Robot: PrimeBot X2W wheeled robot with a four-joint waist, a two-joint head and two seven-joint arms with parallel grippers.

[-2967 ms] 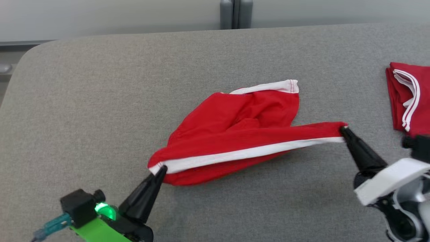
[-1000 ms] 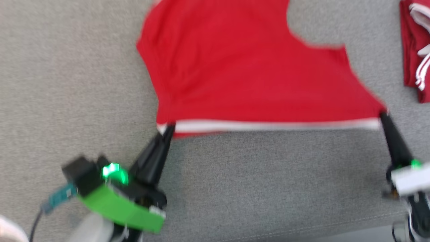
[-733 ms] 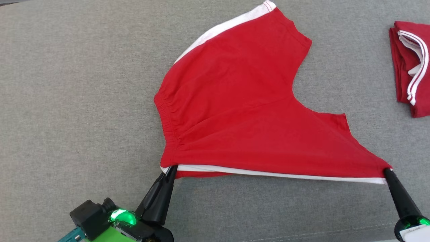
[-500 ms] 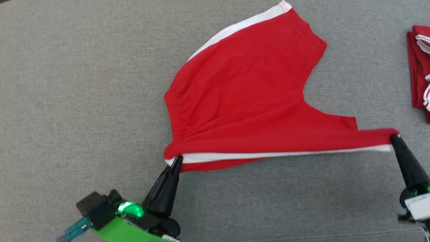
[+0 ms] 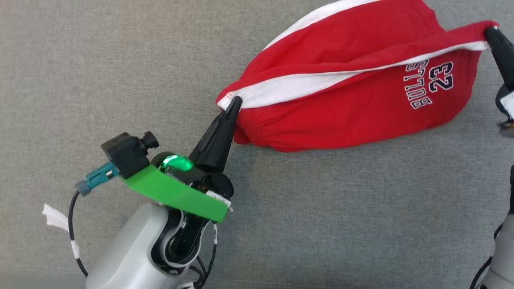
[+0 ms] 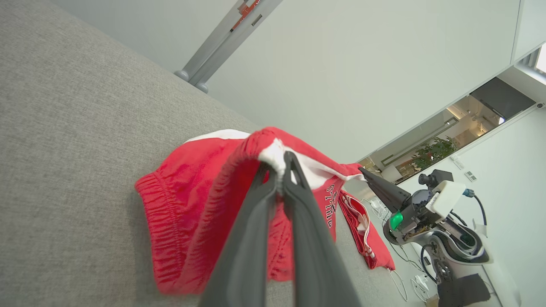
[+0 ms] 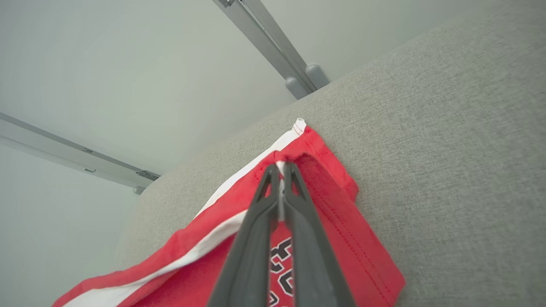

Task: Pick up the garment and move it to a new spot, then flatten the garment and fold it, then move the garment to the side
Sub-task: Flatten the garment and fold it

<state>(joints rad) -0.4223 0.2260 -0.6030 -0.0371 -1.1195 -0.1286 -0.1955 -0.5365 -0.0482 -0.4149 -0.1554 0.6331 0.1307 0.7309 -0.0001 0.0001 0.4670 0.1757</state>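
The garment (image 5: 361, 104) is a pair of red shorts with a white side stripe and a "23" print, bunched in a fold on the grey cushion. My left gripper (image 5: 235, 100) is shut on the waistband corner where the stripe ends. My right gripper (image 5: 488, 29) is shut on the leg-hem corner at the stripe's other end, at the upper right. The striped edge is stretched between the two, lifted over the rest of the cloth. In the left wrist view the fingers (image 6: 294, 192) pinch the garment (image 6: 192, 179). The right wrist view shows the right gripper (image 7: 280, 167) clamped on the garment (image 7: 341, 238).
The grey upholstered surface (image 5: 100, 60) spreads wide to the left and front. A second, folded red garment (image 6: 364, 230) with white stripes lies beyond the held one. Grey posts (image 7: 298, 81) stand against the wall behind the surface's far edge.
Both grippers have carried the striped edge away from me, over the rest of the shorts, so the printed side now faces up. The head camera has also shifted.
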